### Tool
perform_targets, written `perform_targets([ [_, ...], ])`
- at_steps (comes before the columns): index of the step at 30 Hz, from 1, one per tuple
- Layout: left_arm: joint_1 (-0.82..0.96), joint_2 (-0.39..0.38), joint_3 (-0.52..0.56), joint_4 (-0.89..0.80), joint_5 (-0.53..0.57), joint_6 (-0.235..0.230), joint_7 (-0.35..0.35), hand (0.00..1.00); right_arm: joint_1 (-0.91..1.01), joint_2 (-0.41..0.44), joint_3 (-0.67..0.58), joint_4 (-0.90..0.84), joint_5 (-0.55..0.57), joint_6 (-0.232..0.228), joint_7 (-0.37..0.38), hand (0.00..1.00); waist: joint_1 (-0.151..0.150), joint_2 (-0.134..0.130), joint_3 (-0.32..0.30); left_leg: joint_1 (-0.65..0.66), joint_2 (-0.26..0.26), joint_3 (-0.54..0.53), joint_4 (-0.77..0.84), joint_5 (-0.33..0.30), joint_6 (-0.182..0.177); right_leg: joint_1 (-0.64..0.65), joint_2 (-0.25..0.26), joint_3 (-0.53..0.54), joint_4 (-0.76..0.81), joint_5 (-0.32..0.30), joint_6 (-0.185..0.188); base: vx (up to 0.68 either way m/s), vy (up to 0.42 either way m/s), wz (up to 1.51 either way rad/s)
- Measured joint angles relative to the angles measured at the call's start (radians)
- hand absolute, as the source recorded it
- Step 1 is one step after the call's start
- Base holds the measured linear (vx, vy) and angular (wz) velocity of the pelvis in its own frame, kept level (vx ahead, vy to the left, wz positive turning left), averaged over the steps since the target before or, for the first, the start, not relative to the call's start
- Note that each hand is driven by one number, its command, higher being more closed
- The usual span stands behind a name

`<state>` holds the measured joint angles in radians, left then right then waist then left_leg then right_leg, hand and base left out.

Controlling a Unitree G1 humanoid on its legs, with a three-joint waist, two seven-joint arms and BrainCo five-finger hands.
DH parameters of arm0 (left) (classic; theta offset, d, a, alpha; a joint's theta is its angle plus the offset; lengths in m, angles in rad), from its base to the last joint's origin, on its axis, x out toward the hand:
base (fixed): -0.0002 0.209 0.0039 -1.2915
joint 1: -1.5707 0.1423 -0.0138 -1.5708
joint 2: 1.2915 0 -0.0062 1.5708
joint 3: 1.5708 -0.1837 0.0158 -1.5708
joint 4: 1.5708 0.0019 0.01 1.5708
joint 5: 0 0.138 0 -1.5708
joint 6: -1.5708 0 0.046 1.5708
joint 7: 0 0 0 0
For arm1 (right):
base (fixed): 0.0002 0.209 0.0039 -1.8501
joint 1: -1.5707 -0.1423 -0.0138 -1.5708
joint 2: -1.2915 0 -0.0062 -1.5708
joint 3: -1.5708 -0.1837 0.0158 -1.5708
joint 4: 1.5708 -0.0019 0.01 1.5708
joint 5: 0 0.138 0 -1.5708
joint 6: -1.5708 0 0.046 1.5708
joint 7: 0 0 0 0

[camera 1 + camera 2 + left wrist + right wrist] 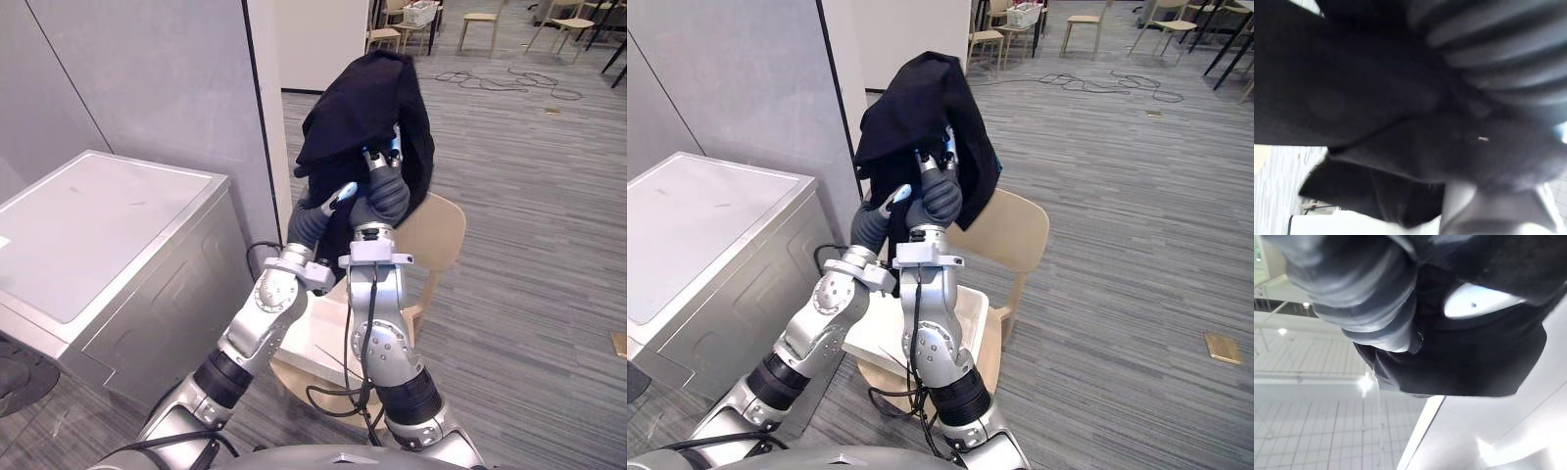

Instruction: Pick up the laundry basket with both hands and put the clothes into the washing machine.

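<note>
— White box-shaped metal washing machine (pixel 108 225) stands at the left, and the grey plank floor (pixel 529 196) lies open to the right.

— The black cloth garment (pixel 358 93) hangs with its long axis vertical. It is draped over the left hand (pixel 338 199) and right hand (pixel 384 162), above the pale wooden chair (pixel 441 235) and the white plastic laundry basket (pixel 972 318). I cannot tell their grip.

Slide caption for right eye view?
Left hand and right hand raised with a black garment draped over them, above the white basket on a wooden chair beside the washing machine.
</note>
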<state>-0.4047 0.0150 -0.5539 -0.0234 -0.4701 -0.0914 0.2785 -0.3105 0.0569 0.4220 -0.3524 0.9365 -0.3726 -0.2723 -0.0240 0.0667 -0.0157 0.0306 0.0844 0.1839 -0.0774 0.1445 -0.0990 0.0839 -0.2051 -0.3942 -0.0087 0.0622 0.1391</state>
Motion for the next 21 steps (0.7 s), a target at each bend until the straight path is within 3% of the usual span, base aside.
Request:
perform_targets([
  [21,-0.039,0.002,-0.045,0.038,0.0,0.001,0.02,1.0,0.032,-0.025,0.0,-0.025,-0.002,-0.025,-0.035,1.0,-0.037,-0.018,-0.031,-0.015,-0.02,-0.003,0.0,0.004,0.003,-0.014,-0.02,-0.001,0.0,0.01,-0.006,-0.02,0.002,0.0],
])
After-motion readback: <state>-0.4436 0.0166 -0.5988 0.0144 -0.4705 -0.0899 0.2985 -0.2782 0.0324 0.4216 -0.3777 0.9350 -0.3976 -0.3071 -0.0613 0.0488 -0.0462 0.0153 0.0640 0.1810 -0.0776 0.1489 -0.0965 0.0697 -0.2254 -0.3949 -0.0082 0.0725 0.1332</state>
